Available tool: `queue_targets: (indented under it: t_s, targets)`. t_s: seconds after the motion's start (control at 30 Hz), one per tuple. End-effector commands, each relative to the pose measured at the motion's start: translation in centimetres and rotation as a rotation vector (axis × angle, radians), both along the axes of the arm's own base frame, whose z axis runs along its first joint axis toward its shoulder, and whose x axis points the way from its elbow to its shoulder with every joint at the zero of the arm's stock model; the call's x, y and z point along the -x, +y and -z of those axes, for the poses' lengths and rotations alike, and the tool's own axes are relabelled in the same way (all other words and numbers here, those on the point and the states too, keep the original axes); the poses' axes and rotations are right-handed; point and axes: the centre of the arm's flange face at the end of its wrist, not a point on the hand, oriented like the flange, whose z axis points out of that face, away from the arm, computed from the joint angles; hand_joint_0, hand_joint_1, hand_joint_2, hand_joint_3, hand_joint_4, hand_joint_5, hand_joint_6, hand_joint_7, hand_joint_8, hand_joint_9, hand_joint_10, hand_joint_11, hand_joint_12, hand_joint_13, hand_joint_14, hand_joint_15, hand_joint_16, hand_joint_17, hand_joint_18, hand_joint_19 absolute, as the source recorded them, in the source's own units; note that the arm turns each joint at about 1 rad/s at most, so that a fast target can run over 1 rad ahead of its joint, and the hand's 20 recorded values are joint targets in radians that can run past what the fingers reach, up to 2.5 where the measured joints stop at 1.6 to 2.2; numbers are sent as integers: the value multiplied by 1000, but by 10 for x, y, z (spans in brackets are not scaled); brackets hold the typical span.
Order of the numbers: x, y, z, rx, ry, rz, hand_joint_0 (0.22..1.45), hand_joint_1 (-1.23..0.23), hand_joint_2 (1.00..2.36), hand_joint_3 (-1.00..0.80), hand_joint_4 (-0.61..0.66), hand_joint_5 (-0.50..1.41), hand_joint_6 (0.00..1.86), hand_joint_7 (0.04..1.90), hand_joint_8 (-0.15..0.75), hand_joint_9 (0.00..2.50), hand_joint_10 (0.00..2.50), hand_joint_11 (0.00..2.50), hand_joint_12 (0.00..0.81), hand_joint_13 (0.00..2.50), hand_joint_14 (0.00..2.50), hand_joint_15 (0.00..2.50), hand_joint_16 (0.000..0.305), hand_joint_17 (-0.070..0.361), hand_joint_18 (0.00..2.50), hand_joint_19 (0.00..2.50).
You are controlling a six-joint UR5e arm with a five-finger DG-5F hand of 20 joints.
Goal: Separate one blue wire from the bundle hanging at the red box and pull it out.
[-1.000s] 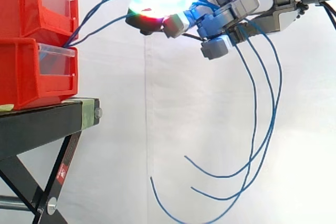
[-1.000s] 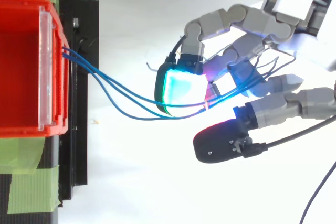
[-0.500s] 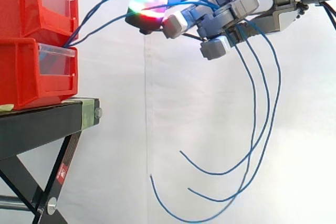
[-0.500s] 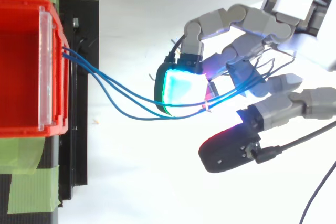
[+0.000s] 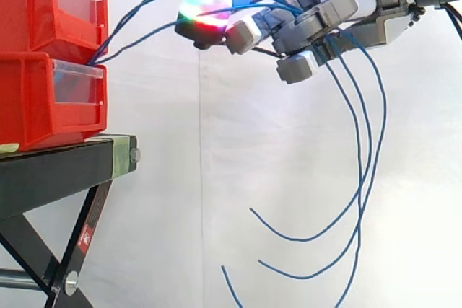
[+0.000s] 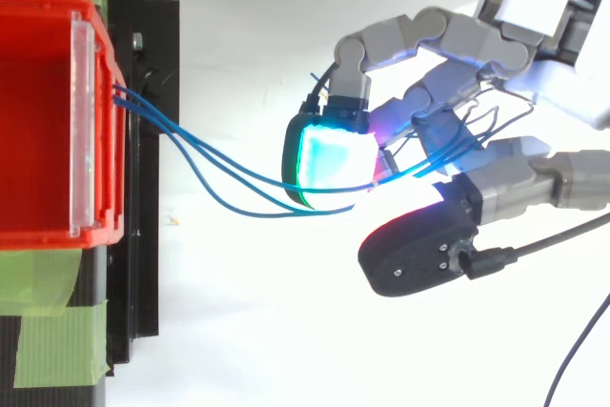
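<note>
The hand (image 6: 558,83) reaches in level from the right, its fingers curled around the blue wires (image 5: 303,239) trailing from the red bin (image 6: 38,111).

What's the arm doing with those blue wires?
The robot hand is working the blue wires that come out of the red bins on the black stand. Its fingers are curled round the wires away from the bins. From there the wires drape over the hand and hang loose below it. All three run through the hand together, so none has been singled out or pulled free yet.
</note>
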Motion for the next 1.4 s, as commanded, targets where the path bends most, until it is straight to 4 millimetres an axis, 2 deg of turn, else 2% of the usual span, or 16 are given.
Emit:
queue_targets:
  t_s: [0.0, 0.43, 0.67, 0.9, 1.2, 1.37]
  targets:
    - [1, 0, -1, 0, 1, -1, 610, -684, 1008, -419, 221, -182, 694, 1226, 336, 937, 14, 1491, 348, 1049, 2073, 1046, 47, 105, 908, 1427]
    - [0, 0, 0, -1, 3, -1, 673, -758, 1014, -352, 216, -179, 707, 1193, 331, 931, 11, 1509, 341, 1058, 2029, 1080, 46, 103, 910, 1425]
    - [0, 0, 0, -1, 1, -1, 701, -797, 1028, -162, 210, -183, 719, 1203, 335, 906, 12, 1528, 350, 1036, 2045, 1104, 45, 102, 903, 1427]
    - [0, 1, 0, -1, 1, -2, 716, -838, 1034, -72, 204, -206, 730, 1192, 333, 832, 13, 1507, 355, 991, 2080, 1092, 45, 102, 890, 1462]
    - [0, 1, -1, -2, -1, -2, 725, -934, 1030, -151, 229, -212, 632, 1337, 325, 684, 16, 1481, 356, 889, 2058, 1101, 48, 109, 858, 1450]
    - [0, 1, 0, -1, 1, -2, 717, -945, 1029, -171, 232, -212, 615, 1355, 324, 650, 17, 1476, 359, 881, 2048, 1097, 49, 109, 855, 1441]
